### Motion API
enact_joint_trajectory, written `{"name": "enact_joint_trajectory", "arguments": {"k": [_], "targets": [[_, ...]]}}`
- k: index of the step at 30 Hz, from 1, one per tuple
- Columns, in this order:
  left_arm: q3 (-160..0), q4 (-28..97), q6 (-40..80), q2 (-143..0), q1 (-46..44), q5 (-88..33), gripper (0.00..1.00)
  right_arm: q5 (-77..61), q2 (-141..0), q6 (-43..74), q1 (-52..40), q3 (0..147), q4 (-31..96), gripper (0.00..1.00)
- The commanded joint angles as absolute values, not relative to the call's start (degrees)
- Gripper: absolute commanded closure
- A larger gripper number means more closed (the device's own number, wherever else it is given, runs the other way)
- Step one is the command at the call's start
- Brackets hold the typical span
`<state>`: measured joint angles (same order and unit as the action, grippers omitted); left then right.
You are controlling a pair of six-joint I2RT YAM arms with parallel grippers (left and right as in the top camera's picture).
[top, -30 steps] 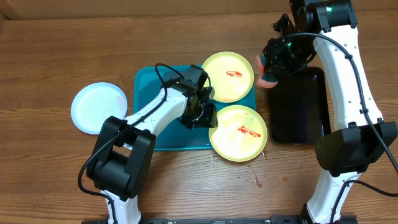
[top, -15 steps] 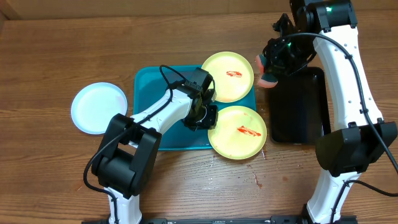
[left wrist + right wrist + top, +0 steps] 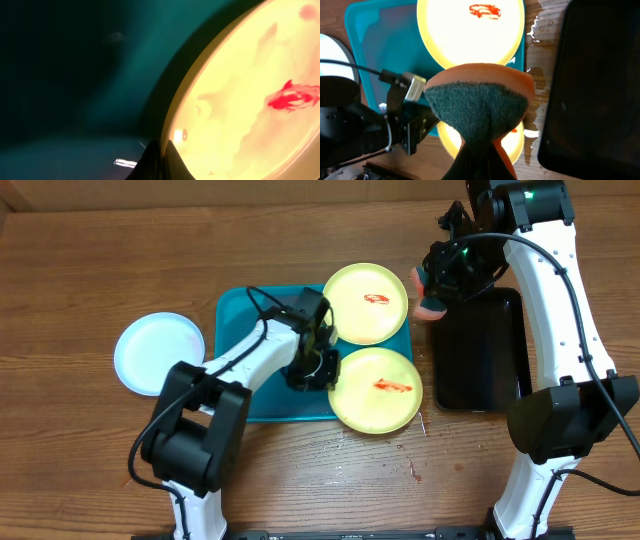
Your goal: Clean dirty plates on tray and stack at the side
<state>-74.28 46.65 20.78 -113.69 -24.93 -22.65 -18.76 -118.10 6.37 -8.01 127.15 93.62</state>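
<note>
A pale yellow-green plate (image 3: 376, 390) with a red smear lies half on the turquoise tray (image 3: 245, 330), over its front right corner. My left gripper (image 3: 327, 372) is shut on this plate's left rim; the left wrist view shows the rim (image 3: 225, 100) pinched between the fingertips (image 3: 162, 155). A second smeared yellow-green plate (image 3: 366, 302) sits on the tray's back right corner. A light blue plate (image 3: 158, 353) lies on the table left of the tray. My right gripper (image 3: 437, 288) is shut on an orange and green sponge (image 3: 477, 107), held above the table.
A black tray (image 3: 480, 350) lies right of the plates, under the right arm. Water drops and a small red stain (image 3: 414, 471) mark the wood in front of the lower plate. In the right wrist view the left arm's wrist (image 3: 405, 125) sits beside the sponge.
My left gripper has dragged the lower yellow-green plate a little to the left and back, further onto the tray. The right arm and sponge have not moved.
</note>
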Motion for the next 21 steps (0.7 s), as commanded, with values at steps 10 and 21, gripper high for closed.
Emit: {"name": "enact_joint_trajectory", "arguments": {"k": [10,21], "targets": [[-74.7,52.8,13.7,-101.8,-13.4,-3.1,0.96,-22.3,-115.9,6.0,-12.6,127.5,86.9,0.96],[-72.5,52.7,15.9,-107.7,-12.5,1.8,0.96,-11.2,-115.9,18.6,-24.6,120.5,75.2,0.96]]}}
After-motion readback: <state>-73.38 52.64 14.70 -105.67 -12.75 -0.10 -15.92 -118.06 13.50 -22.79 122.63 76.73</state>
